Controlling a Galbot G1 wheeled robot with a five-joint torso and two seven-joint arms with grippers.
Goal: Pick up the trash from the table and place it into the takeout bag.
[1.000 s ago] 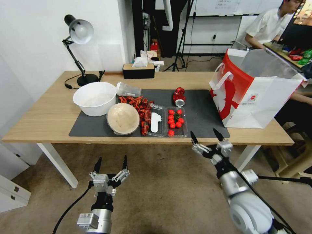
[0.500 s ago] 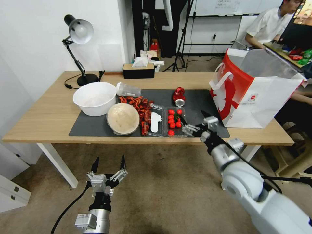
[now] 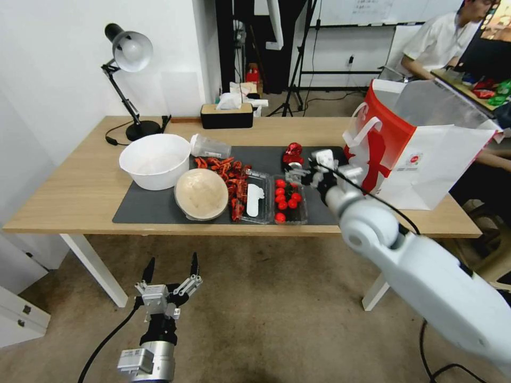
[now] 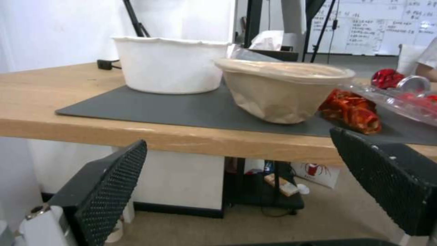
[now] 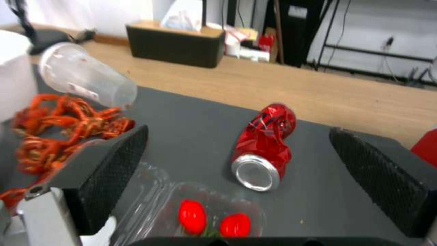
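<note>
R tool (image 3: 311, 169) now fwd over mat, by 1 crushed red can (image 5: 265, 147).

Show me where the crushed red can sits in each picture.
Head view: red can lies on the dark grey mat, left of the takeout bag.
Left wrist view: can far off, behind clear tray.
Right wrist view: can between the right gripper's open jaws.
Shared landmark: the mat.
</note>
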